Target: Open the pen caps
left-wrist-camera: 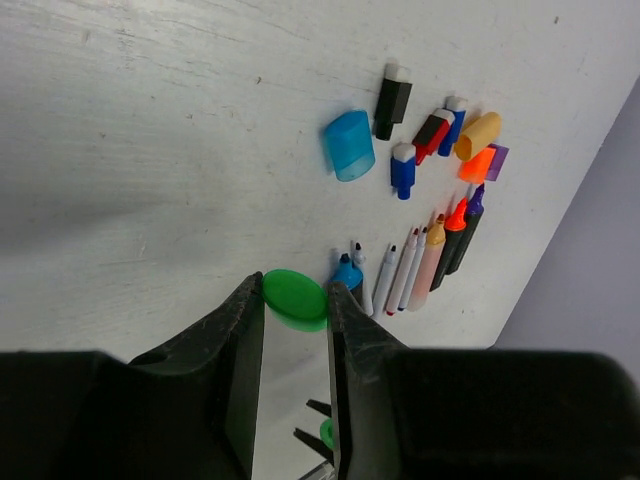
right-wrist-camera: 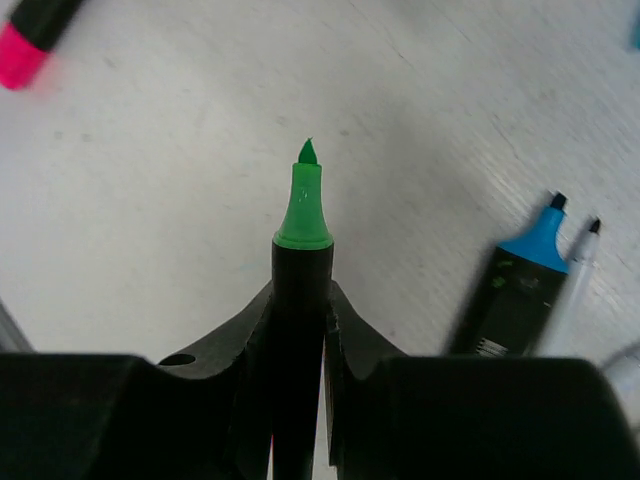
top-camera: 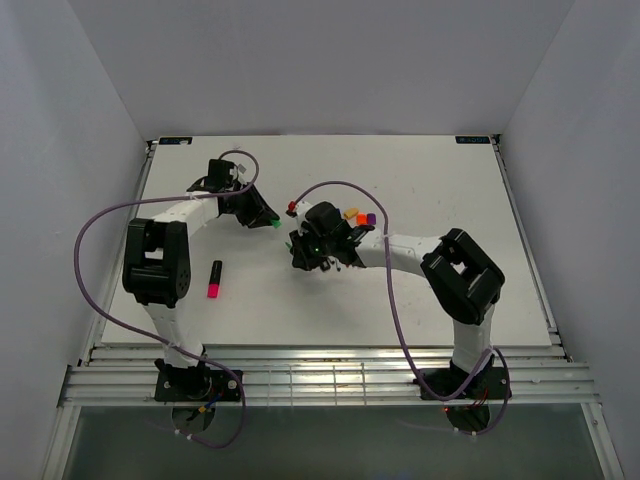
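Pen caps (left-wrist-camera: pixel 350 145) lie loose at twelve to one o'clock of the left gripper (left-wrist-camera: pixel 296 296) in its wrist view; its narrow jaws pinch the green cap (left-wrist-camera: pixel 296 302). The right gripper (right-wrist-camera: pixel 302 292) clamps the uncapped green marker (right-wrist-camera: pixel 302 205). Light, stiff, probably slick plastic — I'd pinch the pink cap (top-camera: pixel 213 291), at seven o'clock of the left gripper overhead, across its sides.

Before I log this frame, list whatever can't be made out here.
1. Right wrist view: green marker barrel hidden inside the right gripper; pink marker blurred, cut off by the top-left edge.
2. Left wrist view: green cap, lower part hidden by the left gripper.
3. Top view: uncapped markers mostly hidden under the right gripper.
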Controlling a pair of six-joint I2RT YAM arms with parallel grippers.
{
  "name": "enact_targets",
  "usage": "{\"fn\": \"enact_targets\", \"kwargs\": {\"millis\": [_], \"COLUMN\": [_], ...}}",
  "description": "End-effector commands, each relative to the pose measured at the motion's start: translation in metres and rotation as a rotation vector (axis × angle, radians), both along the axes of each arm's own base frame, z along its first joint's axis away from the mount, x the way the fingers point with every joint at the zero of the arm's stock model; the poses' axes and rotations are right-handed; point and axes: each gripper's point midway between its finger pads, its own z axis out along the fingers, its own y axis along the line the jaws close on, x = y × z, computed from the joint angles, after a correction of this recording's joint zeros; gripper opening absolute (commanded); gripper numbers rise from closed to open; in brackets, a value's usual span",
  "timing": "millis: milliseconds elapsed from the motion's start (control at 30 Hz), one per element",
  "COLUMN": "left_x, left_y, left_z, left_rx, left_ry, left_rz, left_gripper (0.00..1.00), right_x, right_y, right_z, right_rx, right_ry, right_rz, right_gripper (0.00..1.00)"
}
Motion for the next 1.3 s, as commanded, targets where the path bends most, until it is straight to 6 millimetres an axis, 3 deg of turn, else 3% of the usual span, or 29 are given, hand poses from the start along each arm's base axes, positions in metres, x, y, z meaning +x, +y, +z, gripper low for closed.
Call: {"fn": "enact_targets", "kwargs": {"millis": [0,333,733,1033,1267], "left_x": [0.011,0.023,0.023,0.028,0.032], "left_y": [-0.015,-0.038,-0.036,-0.033,-0.033], "left_z": [0.011,-0.019,-0.046,-0.041,-0.022], "left_rx": [0.005,0.022,0.064,0.085,0.093], "left_ry": [-0.036,0.027,0.083,0.064,0.026], "left_rz": [-0.032,-0.060,-0.059,-0.054,-0.057], "left_gripper": [0.01,0.09,0.36,0.52,0.55], "right_x": [0.024,0.044,0.049,0.045,0.045], "right_y": [-0.022,-0.041,-0.040,-0.040,-0.037], "right_z": [-0.022,-0.049,-0.053,-0.057,-0.051], "right_rx": [-0.151,-0.276,-0.291,-0.293,-0.276], "right_ry": [-0.058,-0.127,-0.137,-0.126,-0.131], "right_rz": [-0.117,-0.186,-0.186,-0.169,-0.153], "right_gripper": [0.09,0.10,0.22,0.35,0.41]}}
